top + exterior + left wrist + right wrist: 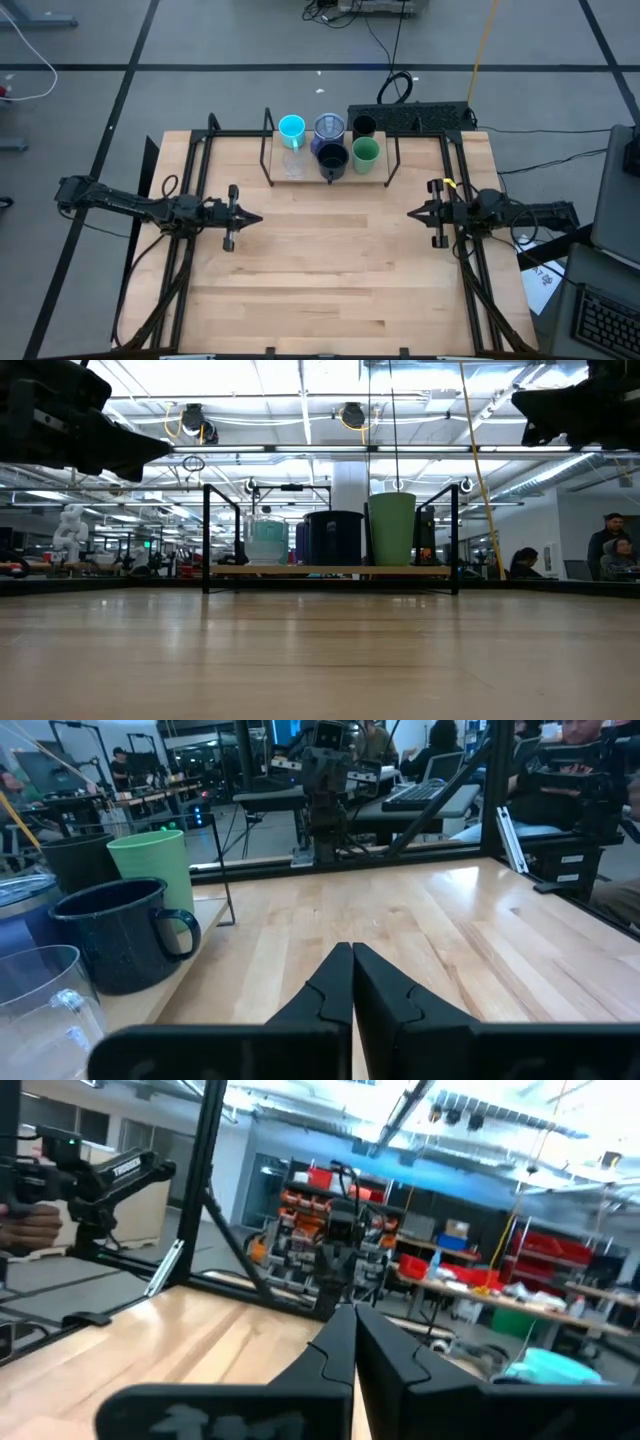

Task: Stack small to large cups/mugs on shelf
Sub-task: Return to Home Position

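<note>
We see all six cups on the shelf [330,571], which sits at the far middle of the worktop [330,280]. Back row: cyan mug [292,127], blue-purple mug [329,126] with silvery inside, black cup [364,127]. Front row: clear cup [294,165], dark handled mug [332,159], green cup [366,152]. All upright, side by side, packed close; we cannot tell which ones touch.

Left hand [256,217] hovers over the worktop's left half. It is clenched, fingers pressed together, holding nothing, tip pointing toward the middle. The shelf and cups are well apart from it, on the far side. Its wrist view catches the clear cup, dark handled mug and green cup off to one side.

Right hand [412,211] mirrors it over the right half, also clenched on nothing, tip toward the middle, well apart from the shelf. The green cup is the cup nearest to it.

In the low view we see both arms high in the upper corners, above the worktop.
</note>
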